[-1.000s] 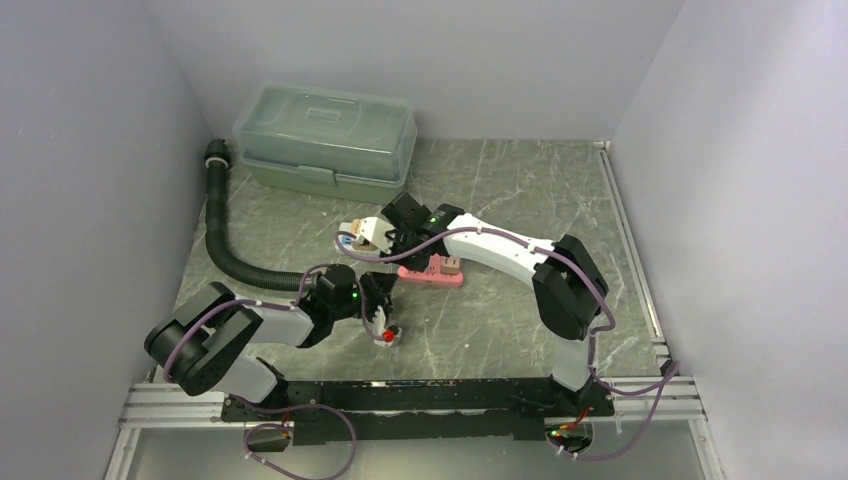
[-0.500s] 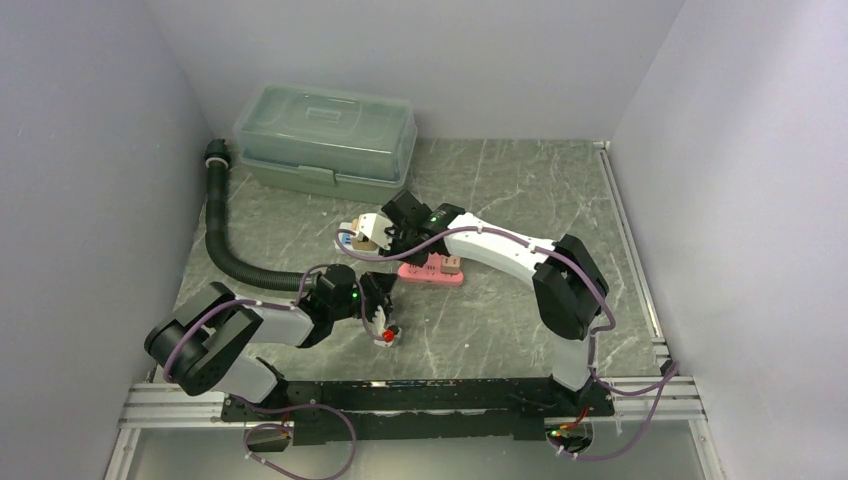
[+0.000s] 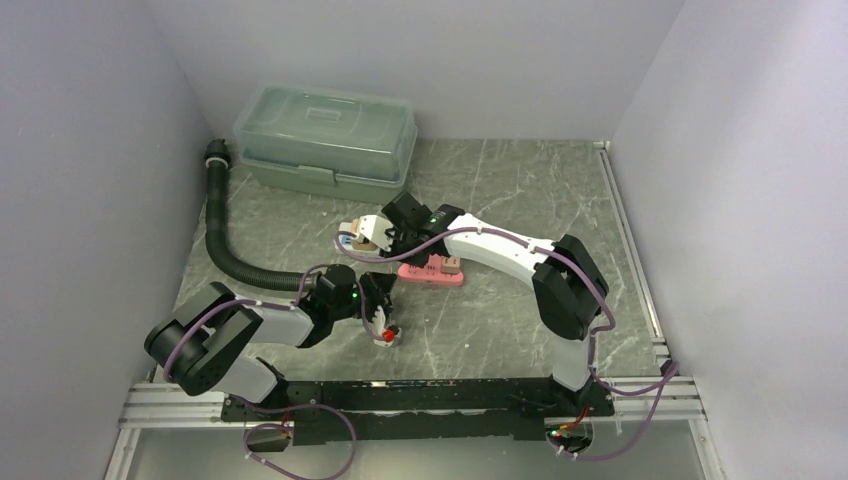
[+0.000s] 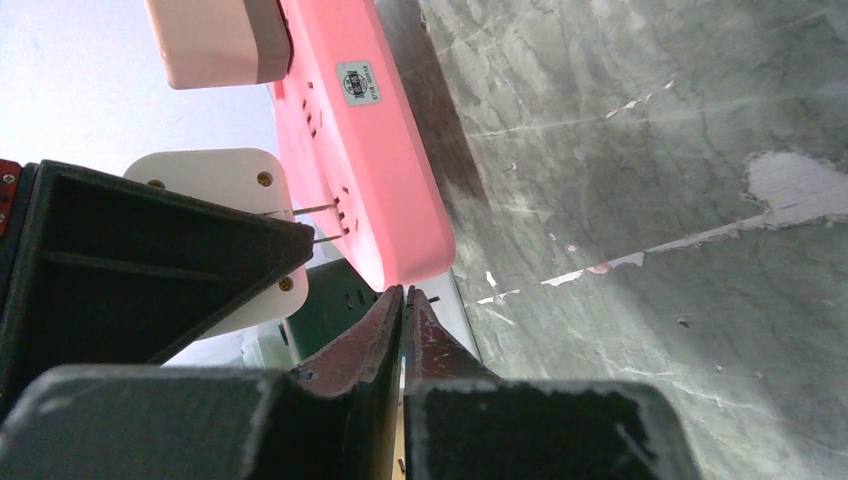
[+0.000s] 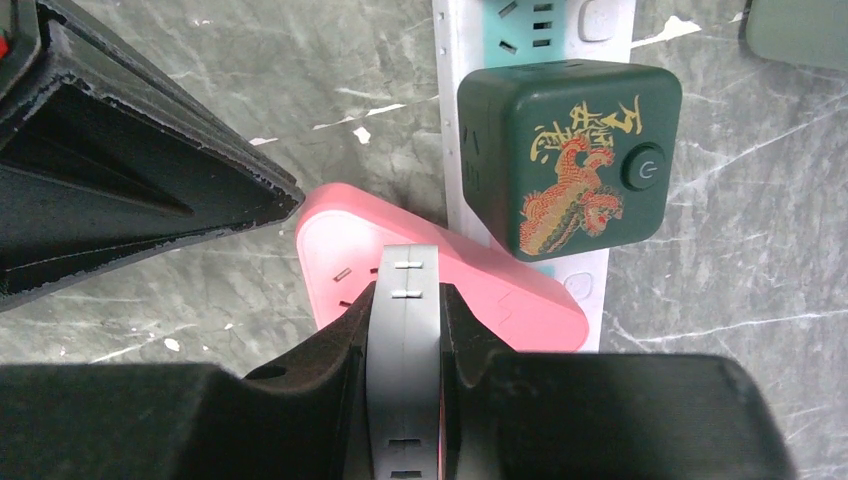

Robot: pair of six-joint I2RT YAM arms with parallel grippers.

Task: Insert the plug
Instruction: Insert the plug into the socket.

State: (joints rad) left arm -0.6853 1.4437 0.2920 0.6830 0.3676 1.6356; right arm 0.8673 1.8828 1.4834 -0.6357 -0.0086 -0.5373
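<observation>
A pink power strip [image 4: 360, 150] lies on the table [image 3: 520, 200], also seen as the pink strip [image 3: 432, 272] from above. My right gripper [image 5: 405, 290] is shut on a white plug [image 5: 405, 330] and holds it over the strip's end. In the left wrist view the plug [image 4: 215, 200] points two metal prongs [image 4: 312, 209] at a pair of slots. Their tips reach the pink face; how deep they sit I cannot tell. My left gripper [image 4: 404, 295] is shut on nothing, low beside that end of the strip. From above, the right gripper [image 3: 385, 235] and left gripper [image 3: 383, 298] stand close together.
A beige plug [image 3: 450, 265] sits in the pink strip's other end. A white power strip [image 5: 590, 285] carrying a dark green cube adapter [image 5: 570, 160] lies just past it. A lidded green box [image 3: 325, 135] and a black corrugated hose [image 3: 222, 235] occupy the back left.
The right gripper with the plug has shifted slightly. The left arm has stayed still.
</observation>
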